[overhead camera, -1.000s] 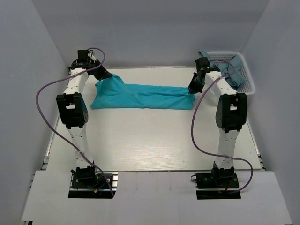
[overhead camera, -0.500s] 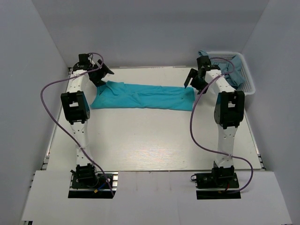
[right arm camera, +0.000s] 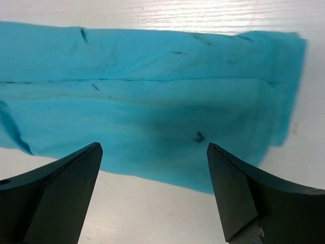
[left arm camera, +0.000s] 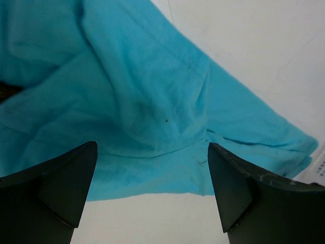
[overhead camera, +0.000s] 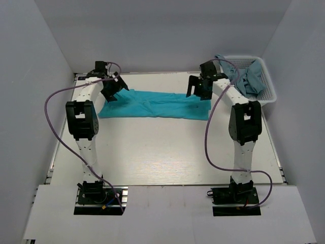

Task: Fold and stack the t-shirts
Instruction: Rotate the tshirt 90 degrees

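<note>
turquoise t-shirt (overhead camera: 155,104) lies flat just beneath left pincer (overhead camera: 112,90) and right pincer (overhead camera: 199,87); both gape wide.

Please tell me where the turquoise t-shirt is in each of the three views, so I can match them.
Top external: turquoise t-shirt, a long band across the far middle.
Left wrist: turquoise t-shirt fills the left and centre.
Right wrist: turquoise t-shirt spans the upper half.
Shared landmark: the white table under it.
</note>
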Tool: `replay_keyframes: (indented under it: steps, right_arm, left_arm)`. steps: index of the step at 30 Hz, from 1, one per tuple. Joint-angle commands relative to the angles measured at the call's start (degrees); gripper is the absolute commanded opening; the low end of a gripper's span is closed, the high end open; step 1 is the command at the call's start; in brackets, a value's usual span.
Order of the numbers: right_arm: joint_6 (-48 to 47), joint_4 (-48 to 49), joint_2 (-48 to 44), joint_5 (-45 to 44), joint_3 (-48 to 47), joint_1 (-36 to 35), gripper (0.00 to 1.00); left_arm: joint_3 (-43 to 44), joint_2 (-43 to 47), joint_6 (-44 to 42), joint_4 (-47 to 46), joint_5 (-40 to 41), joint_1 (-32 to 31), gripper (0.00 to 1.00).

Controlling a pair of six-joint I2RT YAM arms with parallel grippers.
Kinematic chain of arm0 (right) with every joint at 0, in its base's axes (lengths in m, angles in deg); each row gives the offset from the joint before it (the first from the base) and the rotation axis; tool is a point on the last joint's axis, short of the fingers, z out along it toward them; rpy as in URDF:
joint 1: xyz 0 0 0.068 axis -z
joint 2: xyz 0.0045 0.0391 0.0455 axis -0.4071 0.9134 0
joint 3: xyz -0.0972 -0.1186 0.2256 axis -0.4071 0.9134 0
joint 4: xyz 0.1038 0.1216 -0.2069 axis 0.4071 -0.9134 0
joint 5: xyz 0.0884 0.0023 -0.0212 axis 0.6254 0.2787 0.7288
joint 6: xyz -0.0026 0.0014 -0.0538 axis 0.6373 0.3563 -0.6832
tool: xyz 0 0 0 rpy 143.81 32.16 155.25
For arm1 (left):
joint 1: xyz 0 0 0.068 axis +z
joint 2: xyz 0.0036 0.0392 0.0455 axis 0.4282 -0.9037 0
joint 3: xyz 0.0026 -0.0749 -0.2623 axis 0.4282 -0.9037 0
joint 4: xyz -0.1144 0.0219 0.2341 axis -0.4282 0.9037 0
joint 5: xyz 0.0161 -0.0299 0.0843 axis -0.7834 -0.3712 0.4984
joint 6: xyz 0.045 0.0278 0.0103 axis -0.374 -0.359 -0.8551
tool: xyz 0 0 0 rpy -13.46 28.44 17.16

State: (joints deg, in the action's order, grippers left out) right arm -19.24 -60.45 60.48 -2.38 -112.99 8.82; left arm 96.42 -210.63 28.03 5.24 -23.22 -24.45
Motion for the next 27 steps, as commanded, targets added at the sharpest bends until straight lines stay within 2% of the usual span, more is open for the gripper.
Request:
replay_keyframes:
  steps: [1,5,7,8,10,12,13,14,17,18,23,24,27]
  right_arm:
    - [-0.55,1.50,6.64,3.15,-3.93,-0.62,0.90]
    - [-0.80,4.74,10.42,1.59,-3.15,-0.35,0.90]
    - [-1.15,3.26,11.58,0.96,-2.89,-0.53,0.90]
    - [-1.42,2.47,11.32,-0.43,-0.97,-0.79,0.90]
    - [-2.21,3.77,8.00,-3.32,5.53,-1.84,0.90]
    - [-2.21,4.83,2.21,-2.47,17.27,-3.42,0.90]
    - [-2.04,5.18,0.61,-1.94,20.20,-4.13,0.90]
    - [-1.86,5.36,-0.97,2.07,28.41,-5.53,0.90]
    - [-1.33,3.35,-9.22,8.42,36.72,-11.14,0.90]
    - [-4.12,2.73,-11.77,11.31,39.63,-13.95,0.90]
    - [-11.08,-5.36,-18.47,21.25,43.08,-24.42,0.90]
    - [-11.44,-2.49,-18.82,28.49,43.52,-26.35,0.90]
    - [-12.31,-0.09,-17.87,36.79,41.17,-31.80,0.88]
  left_arm:
    - [-1.84,-2.10,0.43,1.82,2.42,-2.66,1.00]
    - [5.34,-9.83,3.33,3.23,4.96,-3.98,1.00]
    - [8.95,-14.21,3.86,3.76,5.93,-3.98,1.00]
    - [13.41,-15.72,3.87,4.36,7.42,-3.98,1.00]
    - [17.74,-18.62,4.57,3.59,6.91,-3.98,1.00]
    - [21.70,-22.49,4.57,-0.71,3.32,-3.98,1.00]
    - [23.11,-23.81,5.09,-4.56,0.08,-4.59,1.00]
    - [25.47,-25.13,5.10,-6.42,-1.26,-5.29,1.00]
    - [26.28,-28.30,7.73,-17.22,-5.83,-7.31,1.00]
    - [25.07,-28.30,7.73,-21.43,-7.41,-9.24,1.00]
    - [29.89,-34.98,11.59,-37.87,-10.05,-15.84,1.00]
    - [29.89,-35.68,13.25,-40.17,-10.58,-17.59,1.00]
    - [29.89,-37.27,14.05,-44.58,-7.44,-20.32,1.00]
